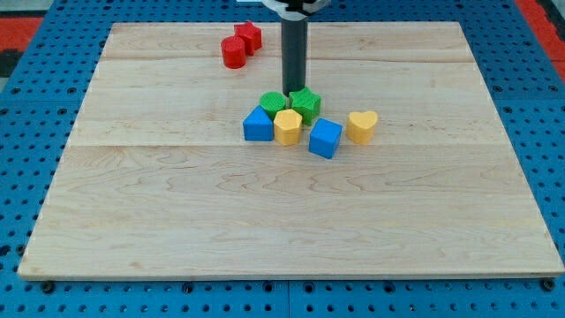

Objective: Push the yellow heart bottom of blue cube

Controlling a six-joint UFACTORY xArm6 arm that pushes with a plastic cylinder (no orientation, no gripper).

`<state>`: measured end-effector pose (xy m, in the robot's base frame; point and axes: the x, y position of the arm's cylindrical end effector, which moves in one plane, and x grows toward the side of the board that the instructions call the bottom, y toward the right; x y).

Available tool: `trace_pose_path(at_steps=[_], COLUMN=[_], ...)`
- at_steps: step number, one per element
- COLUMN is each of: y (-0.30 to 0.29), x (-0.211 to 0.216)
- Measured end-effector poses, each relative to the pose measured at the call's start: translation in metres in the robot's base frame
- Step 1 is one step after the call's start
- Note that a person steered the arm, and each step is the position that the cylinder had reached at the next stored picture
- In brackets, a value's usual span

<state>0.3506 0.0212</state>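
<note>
The yellow heart [362,126] lies right of centre on the wooden board, just to the right of the blue cube [325,138] and a little higher in the view. My tip [292,89] rests on the board above the cluster, between the two green blocks and touching or nearly touching them. It is up and to the left of the blue cube and the heart.
A green block [273,102] and a green star [305,104] sit at the cluster's top. A blue block [258,124] and a yellow hexagon [287,127] lie left of the cube. A red cylinder [234,52] and red star [250,36] sit near the top edge.
</note>
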Motion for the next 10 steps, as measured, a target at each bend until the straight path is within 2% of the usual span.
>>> trace_pose_path(at_steps=[1, 2, 3, 5, 6, 7, 8, 9, 10], y=[0.010, 0.069, 0.107, 0.081, 0.077, 0.131, 0.086, 0.027, 0.014], x=[-0.001, 0.001, 0.054, 0.057, 0.076, 0.126, 0.129, 0.113, 0.111])
